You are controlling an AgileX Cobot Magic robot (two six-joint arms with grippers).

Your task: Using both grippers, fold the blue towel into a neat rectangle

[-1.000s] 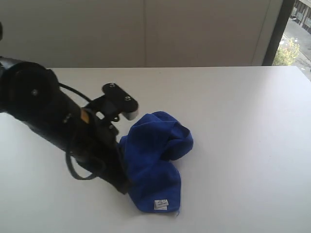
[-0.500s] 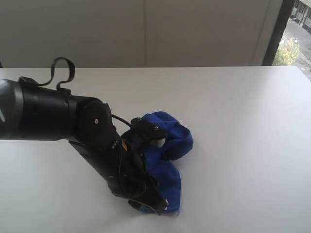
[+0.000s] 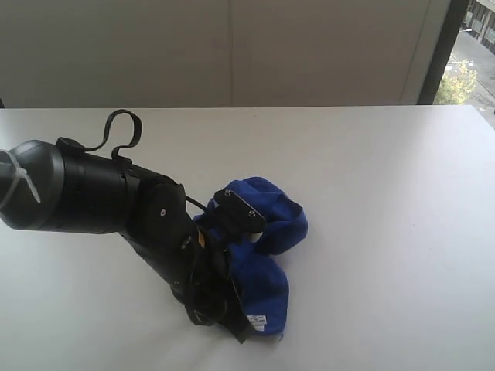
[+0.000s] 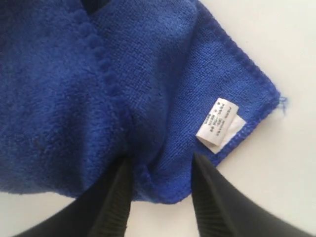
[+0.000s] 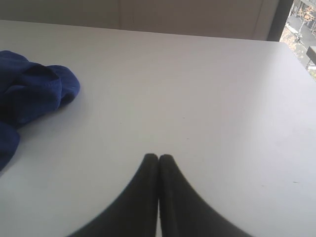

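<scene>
Towel (image 3: 278, 220), blue, crumpled, lower centre of exterior view on white worktop (image 3: 387, 193). We note left tool (image 4: 160, 165) parted astride its hem beside white label (image 4: 219, 123); right tool (image 5: 158, 159) fully closed, holding nothing.

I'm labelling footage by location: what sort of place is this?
Probably an indoor lab or office room: a bare white table, plain pale wall panels behind it, and a window at the side showing trees and a street outside.
</scene>
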